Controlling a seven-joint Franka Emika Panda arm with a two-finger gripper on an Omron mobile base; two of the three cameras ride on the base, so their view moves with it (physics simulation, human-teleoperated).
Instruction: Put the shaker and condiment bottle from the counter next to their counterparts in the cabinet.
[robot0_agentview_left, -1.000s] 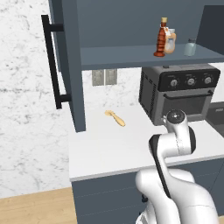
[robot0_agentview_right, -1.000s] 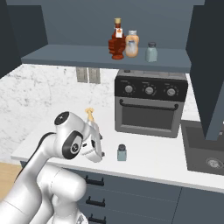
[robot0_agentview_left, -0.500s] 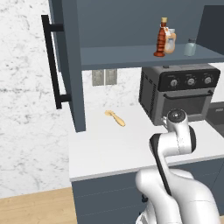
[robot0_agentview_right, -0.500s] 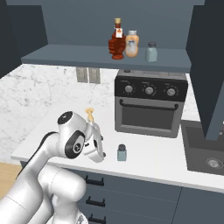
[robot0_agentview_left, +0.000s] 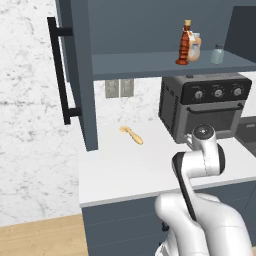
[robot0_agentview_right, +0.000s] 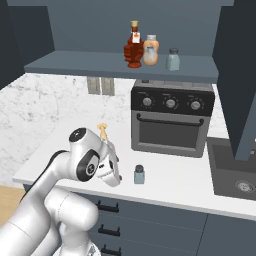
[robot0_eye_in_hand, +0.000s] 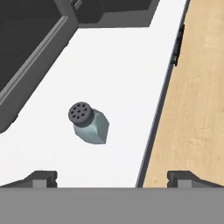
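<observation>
arm nudged right | squat translucent shaker, perforated cap | glossy counter

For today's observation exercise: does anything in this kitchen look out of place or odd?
One shaker stands alone, upright, on the counter before the toaster oven, while its twin stands on the cabinet shelf. A small tan utensil lies loose on the worktop.

shaker: on counter, before oven
condiment bottle: on cabinet shelf, beside second bottle
second shaker: right of bottles
</observation>
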